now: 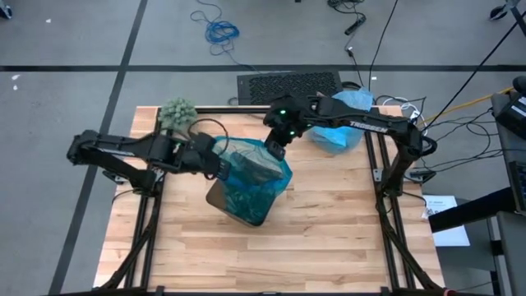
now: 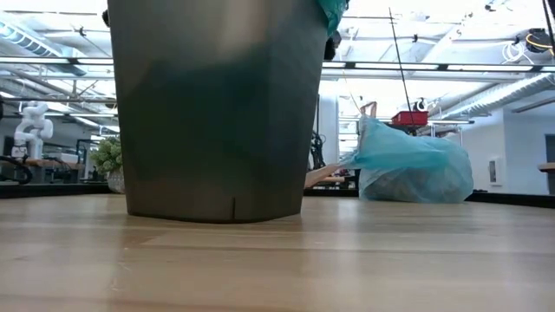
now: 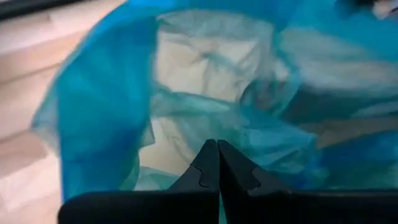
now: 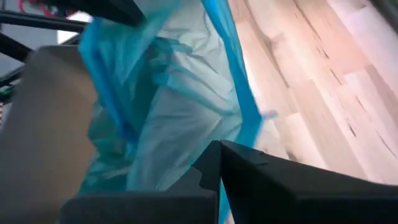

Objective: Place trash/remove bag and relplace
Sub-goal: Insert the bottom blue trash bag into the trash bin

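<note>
A dark bin point(image 1: 220, 197) point(image 2: 217, 113) stands upright on its base mid-table, with a darker teal-blue translucent liner point(image 1: 256, 177) in and over its mouth. My left gripper point(image 1: 220, 162) point(image 3: 217, 149) is shut at the liner's left rim. My right gripper point(image 1: 277, 150) point(image 4: 219, 149) is shut at its far-right rim. A light sky-blue bag point(image 1: 341, 123) point(image 2: 412, 169), filled and bunched, lies on the table's far right part behind my right arm. No loose trash scraps show. My left gripper pinches the liner's film at its left rim point(image 3: 186, 140) between its two fingers, slanting down from the table's left. The film bulges open beyond the fingertips; one layer or several, I cannot tell. The liner hangs in the bin. My right gripper pinches the liner's far-right rim point(image 4: 205, 134) between its two fingers, slanting down from the far right. The film runs from the fingers toward the bin wall point(image 4: 43, 124) in loose folds.
A green fuzzy ball plant point(image 1: 177, 113) point(image 2: 108, 156) stands at the far left of the table. A black perforated mat point(image 1: 288, 84) lies past the far edge. Bare wood point(image 1: 329, 238) lies near and right of the bin. Cables trail on the floor.
</note>
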You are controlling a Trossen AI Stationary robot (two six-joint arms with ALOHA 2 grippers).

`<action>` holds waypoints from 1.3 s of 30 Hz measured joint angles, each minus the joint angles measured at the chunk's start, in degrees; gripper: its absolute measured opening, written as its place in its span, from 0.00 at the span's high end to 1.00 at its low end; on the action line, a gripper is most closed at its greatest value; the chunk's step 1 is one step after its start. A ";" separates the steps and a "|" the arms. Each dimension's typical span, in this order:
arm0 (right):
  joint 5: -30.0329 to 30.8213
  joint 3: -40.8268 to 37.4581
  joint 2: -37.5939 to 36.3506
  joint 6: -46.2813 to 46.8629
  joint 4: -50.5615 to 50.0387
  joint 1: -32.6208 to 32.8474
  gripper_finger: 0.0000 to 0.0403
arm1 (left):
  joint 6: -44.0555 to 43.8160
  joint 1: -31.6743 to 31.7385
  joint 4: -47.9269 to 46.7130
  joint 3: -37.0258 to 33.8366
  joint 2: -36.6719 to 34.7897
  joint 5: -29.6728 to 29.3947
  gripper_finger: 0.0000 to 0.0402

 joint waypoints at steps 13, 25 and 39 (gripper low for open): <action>-1.21 0.02 -12.24 -5.99 -12.53 0.10 1.00 | -10.59 -6.06 4.89 -4.23 0.00 -0.62 1.00; -24.90 -0.60 -17.41 -12.66 -14.16 8.87 1.00 | -11.50 -5.21 10.15 -4.16 2.33 -2.38 1.00; -2.16 -10.58 -12.07 8.18 2.27 33.83 1.00 | 4.04 -1.60 17.25 -4.16 2.43 8.64 1.00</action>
